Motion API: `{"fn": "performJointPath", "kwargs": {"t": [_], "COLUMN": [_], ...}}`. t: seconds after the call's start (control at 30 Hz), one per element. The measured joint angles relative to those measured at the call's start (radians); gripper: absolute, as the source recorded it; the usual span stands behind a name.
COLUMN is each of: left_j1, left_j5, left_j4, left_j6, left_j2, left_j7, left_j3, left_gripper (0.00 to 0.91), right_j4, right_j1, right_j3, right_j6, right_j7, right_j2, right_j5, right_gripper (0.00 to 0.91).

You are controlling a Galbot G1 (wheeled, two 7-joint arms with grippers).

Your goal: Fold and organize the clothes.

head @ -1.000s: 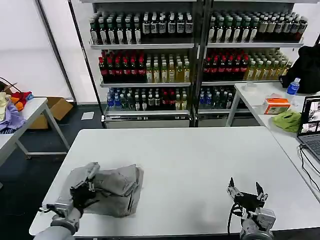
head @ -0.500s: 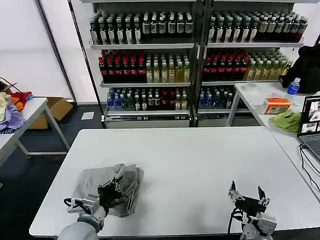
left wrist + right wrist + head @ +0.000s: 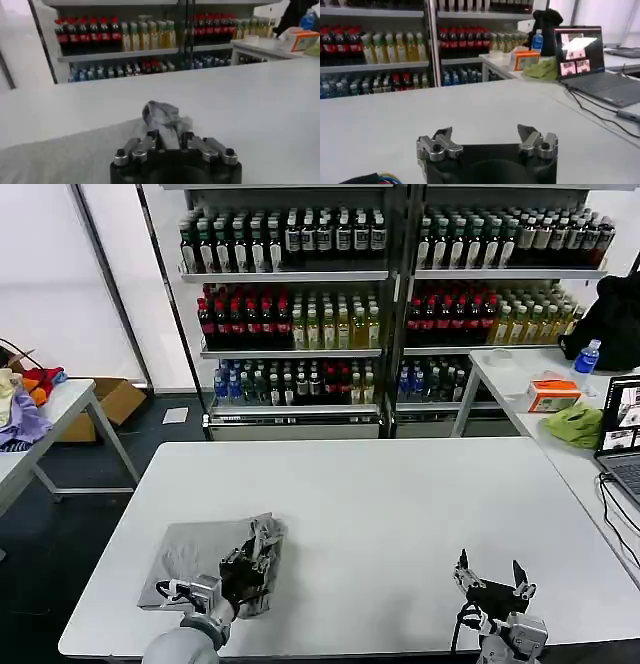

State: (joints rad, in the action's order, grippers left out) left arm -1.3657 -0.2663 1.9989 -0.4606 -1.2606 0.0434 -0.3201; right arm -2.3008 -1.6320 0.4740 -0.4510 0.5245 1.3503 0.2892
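Observation:
A light grey shirt (image 3: pixel 195 556) lies partly folded on the white table (image 3: pixel 380 494) near its front left corner. My left gripper (image 3: pixel 258 550) is shut on a bunched fold of the shirt (image 3: pixel 162 116) at the garment's right edge, holding it just above the tabletop. At the front right of the table my right gripper (image 3: pixel 490 576) stands open, its two fingers wide apart over bare tabletop (image 3: pixel 485 133) with nothing between them.
Shelves of bottled drinks (image 3: pixel 380 294) stand behind the table. A side table on the right holds a laptop (image 3: pixel 620 434), a lime-green cloth (image 3: pixel 575 424) and an orange box (image 3: pixel 552 395). Coloured fabrics (image 3: pixel 25 399) lie on another table at far left.
My left gripper has carried the shirt's fold from the left side across to the garment's right edge, flattening the cloth behind it. The right gripper has stayed put.

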Motion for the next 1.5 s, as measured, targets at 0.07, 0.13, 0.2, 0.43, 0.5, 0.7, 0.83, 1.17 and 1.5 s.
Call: {"fn": "performJointPath", "kwargs": {"t": [0.07, 0.13, 0.2, 0.43, 0.5, 0.7, 0.83, 1.17, 1.5], "left_j1": [-0.004, -0.01, -0.017, -0.027, -0.026, -0.041, -0.056, -0.061, -0.053], "left_j5": [-0.032, -0.081, -0.141, -0.459, -0.534, -0.62, -0.568, -0.297, -0.169], "left_j4": [0.002, 0.014, 0.032, 0.174, 0.21, 0.242, 0.21, 0.082, -0.024], "left_j6": [0.001, 0.0, -0.004, -0.03, -0.033, -0.026, -0.007, 0.054, 0.067], "left_j2": [-0.007, -0.015, -0.02, -0.02, -0.014, 0.012, 0.018, 0.03, 0.031], "left_j7": [0.003, 0.007, 0.013, 0.074, 0.097, 0.124, 0.118, 0.086, 0.065], "left_j3": [0.005, 0.007, 0.005, -0.042, -0.07, -0.165, -0.222, -0.302, -0.322], "left_gripper": [0.907, 0.907, 0.907, 0.907, 0.907, 0.907, 0.907, 0.907, 0.907], "right_j4": [0.004, 0.006, 0.009, 0.022, 0.027, 0.042, 0.052, 0.063, 0.066], "right_j1": [0.003, 0.007, 0.01, 0.029, 0.037, 0.06, 0.068, 0.079, 0.08], "right_j3": [-0.002, -0.004, -0.006, -0.014, -0.018, -0.028, -0.031, -0.036, -0.035], "right_j6": [0.0, 0.0, 0.0, -0.006, -0.008, -0.009, -0.007, -0.006, -0.006], "right_j7": [0.0, -0.001, -0.001, -0.001, -0.001, -0.003, -0.004, -0.007, -0.007], "right_j2": [-0.001, -0.004, -0.007, -0.02, -0.023, -0.037, -0.043, -0.054, -0.056], "right_j5": [0.0, 0.0, 0.001, 0.012, 0.016, 0.032, 0.041, 0.053, 0.055], "right_gripper": [0.907, 0.907, 0.907, 0.907, 0.907, 0.907, 0.907, 0.907, 0.907]}}
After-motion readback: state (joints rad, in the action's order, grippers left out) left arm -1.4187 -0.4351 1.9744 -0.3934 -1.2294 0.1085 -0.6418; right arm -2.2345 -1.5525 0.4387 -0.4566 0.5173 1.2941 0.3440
